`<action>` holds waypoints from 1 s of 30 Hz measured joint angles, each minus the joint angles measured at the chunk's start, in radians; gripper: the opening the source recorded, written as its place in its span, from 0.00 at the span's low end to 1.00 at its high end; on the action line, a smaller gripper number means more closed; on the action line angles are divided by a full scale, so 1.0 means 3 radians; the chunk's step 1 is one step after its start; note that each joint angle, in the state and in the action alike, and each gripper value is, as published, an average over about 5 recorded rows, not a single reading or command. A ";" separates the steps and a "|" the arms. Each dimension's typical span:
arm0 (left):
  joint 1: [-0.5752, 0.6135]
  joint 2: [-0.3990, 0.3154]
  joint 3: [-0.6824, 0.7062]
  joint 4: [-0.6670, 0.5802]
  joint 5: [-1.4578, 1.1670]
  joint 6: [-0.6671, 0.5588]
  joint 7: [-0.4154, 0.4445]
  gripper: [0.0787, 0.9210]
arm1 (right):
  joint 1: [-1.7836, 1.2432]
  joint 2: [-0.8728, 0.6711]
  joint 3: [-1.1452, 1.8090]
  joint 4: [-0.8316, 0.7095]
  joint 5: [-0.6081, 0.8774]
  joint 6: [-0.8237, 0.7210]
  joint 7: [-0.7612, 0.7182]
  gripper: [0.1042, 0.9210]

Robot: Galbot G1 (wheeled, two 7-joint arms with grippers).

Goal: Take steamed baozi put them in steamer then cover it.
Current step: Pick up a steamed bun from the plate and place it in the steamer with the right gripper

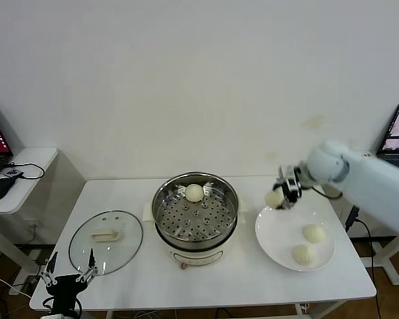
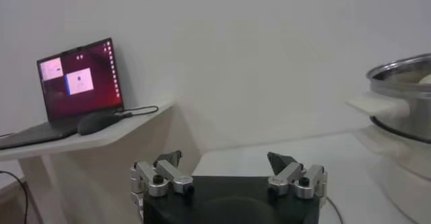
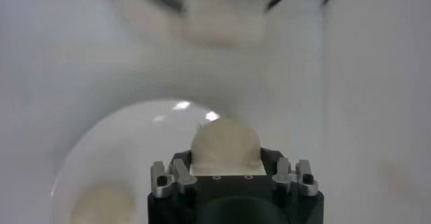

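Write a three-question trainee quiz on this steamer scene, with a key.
1. True or false: the round glass lid with the cream handle already covers the shiny stainless-steel steamer.
2. How many small cream-white baozi lie on the flat white plate?
3. Which gripper holds a baozi? A) left gripper B) right gripper C) neither

Key:
1. False; the lid lies on the table.
2. Two; another sits in the steamer.
3. B; the held bun hangs above the plate's rim.

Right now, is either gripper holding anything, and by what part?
The right gripper holds one baozi by its sides, lifted above the plate. The left gripper is open and empty, near the table's front left corner.
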 measured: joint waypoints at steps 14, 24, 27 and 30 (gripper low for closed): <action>-0.0042 -0.0012 -0.0024 -0.0053 -0.0009 0.0004 0.0004 0.88 | 0.0381 0.1104 -0.0375 -0.0191 0.0894 -0.0529 0.0558 0.68; -0.0056 -0.0008 -0.0066 -0.0049 -0.0036 0.0000 0.0001 0.88 | 0.0187 0.1809 -0.0508 -0.0590 0.1001 -0.0701 0.0773 0.68; -0.0058 -0.0009 -0.0072 -0.0050 -0.0043 -0.0001 -0.0001 0.88 | 0.0114 0.1944 -0.0543 -0.0698 0.0980 -0.0727 0.0790 0.68; -0.0066 -0.0010 -0.0079 -0.0047 -0.0056 -0.0002 -0.0004 0.88 | 0.0046 0.2042 -0.0567 -0.0790 0.0947 -0.0747 0.0797 0.68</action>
